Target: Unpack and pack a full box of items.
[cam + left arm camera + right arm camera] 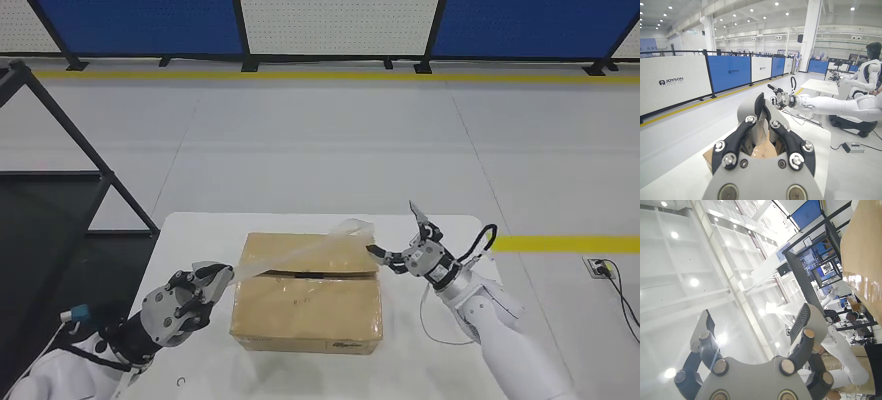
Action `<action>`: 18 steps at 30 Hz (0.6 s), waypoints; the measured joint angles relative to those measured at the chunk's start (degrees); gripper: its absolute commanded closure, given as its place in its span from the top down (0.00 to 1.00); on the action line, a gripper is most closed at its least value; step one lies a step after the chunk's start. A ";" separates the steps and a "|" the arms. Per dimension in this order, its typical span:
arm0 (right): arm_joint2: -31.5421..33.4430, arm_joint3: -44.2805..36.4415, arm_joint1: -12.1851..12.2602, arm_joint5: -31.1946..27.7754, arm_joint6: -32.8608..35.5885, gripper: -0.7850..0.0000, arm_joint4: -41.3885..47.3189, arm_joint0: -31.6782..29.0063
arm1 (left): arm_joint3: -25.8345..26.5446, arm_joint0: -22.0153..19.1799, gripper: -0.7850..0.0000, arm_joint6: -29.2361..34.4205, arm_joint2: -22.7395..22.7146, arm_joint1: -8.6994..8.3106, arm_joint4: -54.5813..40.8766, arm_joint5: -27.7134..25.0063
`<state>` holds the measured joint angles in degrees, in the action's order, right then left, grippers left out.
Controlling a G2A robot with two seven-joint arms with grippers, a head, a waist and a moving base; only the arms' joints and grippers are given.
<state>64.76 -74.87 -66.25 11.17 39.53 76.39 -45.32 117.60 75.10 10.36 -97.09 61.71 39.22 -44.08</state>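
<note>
- Brown cardboard box (pixel 305 310) sits in the middle of the white surface (pixel 190 240), between the two arms. Its top flaps are down, with a thin dark gap showing along the seam.
- Clear tape strip (pixel 300 250) is lifted off the top of the box. It rises in a slant from the box's left edge towards the far right corner, where its loose end curls in the air.
- Left tool (pixel 222 273) is at the left side of the box, level with its top edge. Its pads are drawn close together on the near end of the tape strip.
- From the left wrist, the crumpled tape strip (pixel 760 123) shows pinched between the dark pads of the left tool (pixel 762 106), with the box (pixel 761 153) just below.
- Right tool (pixel 397 232) hangs off the far right corner of the box, spread wide and holding nothing, near the loose end of the tape.
- From the right wrist, the right tool (pixel 755 321) shows both pads far apart, with the box (pixel 857 256) off to one side.
</note>
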 measured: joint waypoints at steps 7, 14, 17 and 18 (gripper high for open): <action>0.32 -6.04 0.10 3.89 -1.69 1.00 -0.89 -3.93 | 0.12 0.40 0.00 -0.87 0.41 -0.10 2.28 0.23; -2.03 -7.11 -1.05 -0.85 -5.78 1.00 -2.90 -4.77 | 0.35 0.57 0.00 -1.87 0.94 -0.19 2.38 0.07; -2.58 -6.96 -1.59 -4.27 -7.57 1.00 -3.75 -4.90 | 0.47 0.70 0.00 -2.21 1.01 -0.23 2.15 0.02; -2.80 -7.05 -1.79 -5.43 -8.23 1.00 -4.11 -4.97 | 0.46 0.76 0.00 -2.37 1.05 -0.25 1.86 -0.05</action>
<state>61.96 -81.92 -68.04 5.74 31.30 72.27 -50.30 118.06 75.86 7.99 -96.04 61.46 41.08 -44.13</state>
